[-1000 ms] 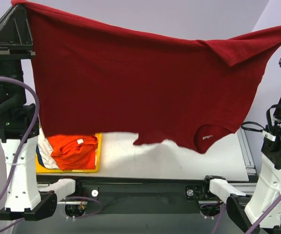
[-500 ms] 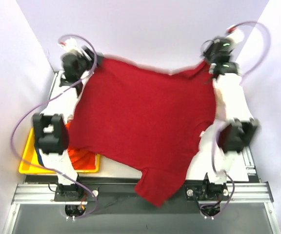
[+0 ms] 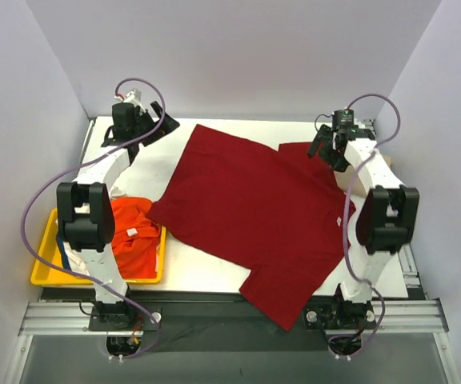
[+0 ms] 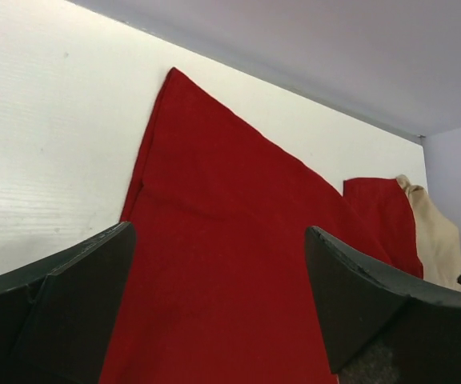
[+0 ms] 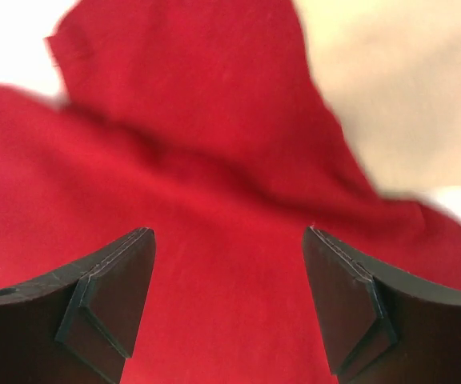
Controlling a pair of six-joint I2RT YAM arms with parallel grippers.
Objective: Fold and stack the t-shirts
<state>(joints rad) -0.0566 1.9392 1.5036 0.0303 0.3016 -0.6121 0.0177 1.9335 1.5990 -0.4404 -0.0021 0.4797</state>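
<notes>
A large dark red t-shirt (image 3: 254,208) lies spread flat across the table, and one sleeve hangs over the near edge. My left gripper (image 3: 165,126) hovers open at the shirt's far left corner; in the left wrist view its open jaws (image 4: 218,240) have red cloth (image 4: 214,264) between them and bare white table to the left. At the far right corner, my right gripper (image 3: 323,148) is also open (image 5: 229,240) above the red cloth (image 5: 214,184). A tan t-shirt (image 4: 434,232) lies beside the red one at the far right (image 5: 390,80). A bright orange t-shirt (image 3: 130,232) sits crumpled in the tray.
The yellow plastic tray (image 3: 42,272) stands at the near left with the left arm reaching over it. White walls close in the back and both sides. Bare white table (image 3: 146,160) shows left of the red shirt.
The red shirt, held up high by both grippers a second ago, has been swung down flat onto the table. Both grippers have opened and let it go.
</notes>
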